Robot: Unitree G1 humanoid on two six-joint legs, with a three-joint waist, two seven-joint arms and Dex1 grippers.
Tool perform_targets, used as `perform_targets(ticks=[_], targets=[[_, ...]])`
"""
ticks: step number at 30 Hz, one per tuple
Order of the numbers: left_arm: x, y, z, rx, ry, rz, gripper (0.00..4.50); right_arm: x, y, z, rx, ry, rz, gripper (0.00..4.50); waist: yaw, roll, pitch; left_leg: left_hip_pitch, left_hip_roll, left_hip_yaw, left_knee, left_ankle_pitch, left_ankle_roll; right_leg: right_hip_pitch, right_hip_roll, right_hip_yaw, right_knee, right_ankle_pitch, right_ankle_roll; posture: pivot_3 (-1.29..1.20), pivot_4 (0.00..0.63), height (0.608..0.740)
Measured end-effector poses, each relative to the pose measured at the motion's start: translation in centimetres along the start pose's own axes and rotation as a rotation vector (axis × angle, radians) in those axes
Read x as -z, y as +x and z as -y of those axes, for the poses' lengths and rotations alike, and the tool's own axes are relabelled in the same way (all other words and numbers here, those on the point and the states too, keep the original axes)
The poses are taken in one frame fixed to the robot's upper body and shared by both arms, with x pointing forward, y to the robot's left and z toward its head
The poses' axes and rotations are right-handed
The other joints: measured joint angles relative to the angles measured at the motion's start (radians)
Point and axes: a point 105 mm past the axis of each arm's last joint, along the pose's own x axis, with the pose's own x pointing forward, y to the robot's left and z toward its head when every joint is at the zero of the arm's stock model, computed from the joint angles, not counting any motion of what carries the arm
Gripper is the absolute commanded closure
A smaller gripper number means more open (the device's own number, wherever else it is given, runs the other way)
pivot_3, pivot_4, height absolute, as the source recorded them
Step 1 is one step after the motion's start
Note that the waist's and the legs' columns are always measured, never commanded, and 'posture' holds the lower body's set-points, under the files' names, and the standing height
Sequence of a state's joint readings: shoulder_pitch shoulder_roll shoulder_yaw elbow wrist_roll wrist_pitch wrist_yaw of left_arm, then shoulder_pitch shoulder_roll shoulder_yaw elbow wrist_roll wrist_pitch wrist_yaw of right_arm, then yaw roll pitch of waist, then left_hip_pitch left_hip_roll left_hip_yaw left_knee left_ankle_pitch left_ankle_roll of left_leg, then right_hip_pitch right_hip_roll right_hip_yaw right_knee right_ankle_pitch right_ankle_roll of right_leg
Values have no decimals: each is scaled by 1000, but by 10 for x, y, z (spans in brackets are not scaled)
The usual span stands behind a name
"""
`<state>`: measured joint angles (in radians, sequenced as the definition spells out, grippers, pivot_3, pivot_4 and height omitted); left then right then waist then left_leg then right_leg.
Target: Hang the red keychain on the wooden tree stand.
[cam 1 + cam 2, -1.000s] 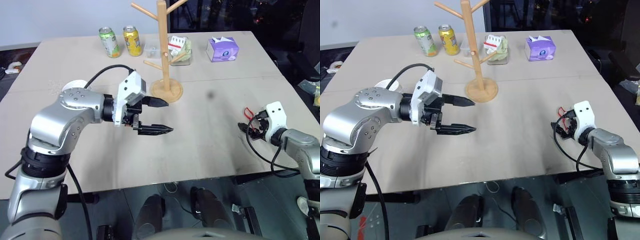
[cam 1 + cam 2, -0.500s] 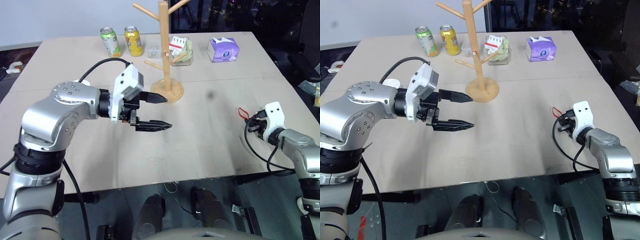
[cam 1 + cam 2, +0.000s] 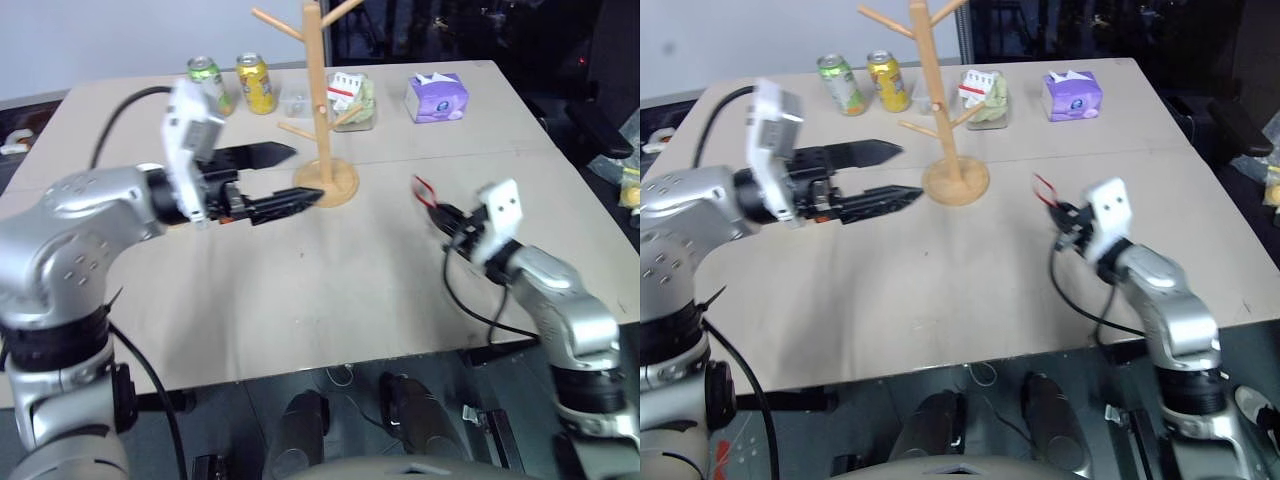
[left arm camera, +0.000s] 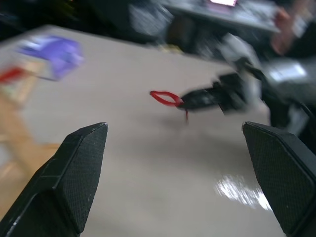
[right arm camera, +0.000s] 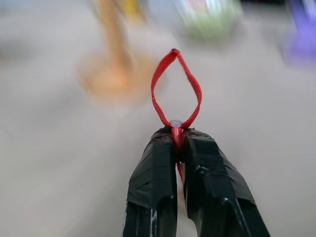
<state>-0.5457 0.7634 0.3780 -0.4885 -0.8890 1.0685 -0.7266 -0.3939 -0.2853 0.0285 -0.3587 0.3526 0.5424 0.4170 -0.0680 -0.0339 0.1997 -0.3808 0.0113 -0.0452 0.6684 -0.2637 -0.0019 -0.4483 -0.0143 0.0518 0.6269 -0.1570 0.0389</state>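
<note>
The red keychain (image 5: 177,89) is a thin red loop sticking out past the tips of my right gripper (image 5: 177,134), which is shut on its lower end. This gripper (image 3: 447,212) hangs above the table, to the right of the wooden tree stand (image 3: 316,95) and pointing towards it with the red loop (image 3: 424,189) leading. The stand's round base (image 3: 327,183) sits at mid-table. My left gripper (image 3: 306,173) is open and holds nothing, its tips just left of the stand's base. The left wrist view has the keychain (image 4: 165,98) between its own open fingers (image 4: 81,158), well beyond them.
At the back of the table (image 3: 330,290) stand a green can (image 3: 206,78), a yellow can (image 3: 253,82), a clear jar of packets (image 3: 351,100) and a purple tissue box (image 3: 436,97). The stand's lower peg (image 3: 297,130) juts towards my left gripper.
My right gripper shut on the red keychain, lifted it off the table and swung left towards the stand. My left gripper rose, shifted left and turned.
</note>
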Motion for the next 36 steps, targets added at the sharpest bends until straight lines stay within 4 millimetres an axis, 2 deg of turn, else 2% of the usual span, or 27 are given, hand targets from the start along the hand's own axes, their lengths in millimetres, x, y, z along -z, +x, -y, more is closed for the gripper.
perform_targets(ticks=[2,5,8,13,36], targets=[[3,-6,-2,-75,-30,27,0,-18,13,-12,-36,-39,85,4444,7,0,0,-1,-1,-2,0,0,0,0,-1,-2,0,0,0,0,150,740],[2,-15,-8,-179,-57,73,0,-32,31,-26,-68,-79,177,4444,16,-1,-1,-1,-2,-2,1,0,0,0,-2,-2,-1,0,0,0,150,740],[2,-21,-8,-242,-55,85,0,-35,51,-36,-91,-137,229,4444,24,-1,-1,-1,-3,-2,1,0,0,1,-2,-2,0,0,0,0,150,740],[-2,-22,-6,-260,-50,92,0,-31,73,-35,-79,-183,251,4444,26,-1,-1,-1,-3,-2,0,0,-1,1,-2,-3,-1,1,-2,0,150,740],[-14,-12,-1,-242,-5,119,0,-21,99,-25,-54,-196,163,4444,25,-1,-1,-1,-2,-3,0,0,0,1,-2,-3,-1,3,-4,0,150,740]])
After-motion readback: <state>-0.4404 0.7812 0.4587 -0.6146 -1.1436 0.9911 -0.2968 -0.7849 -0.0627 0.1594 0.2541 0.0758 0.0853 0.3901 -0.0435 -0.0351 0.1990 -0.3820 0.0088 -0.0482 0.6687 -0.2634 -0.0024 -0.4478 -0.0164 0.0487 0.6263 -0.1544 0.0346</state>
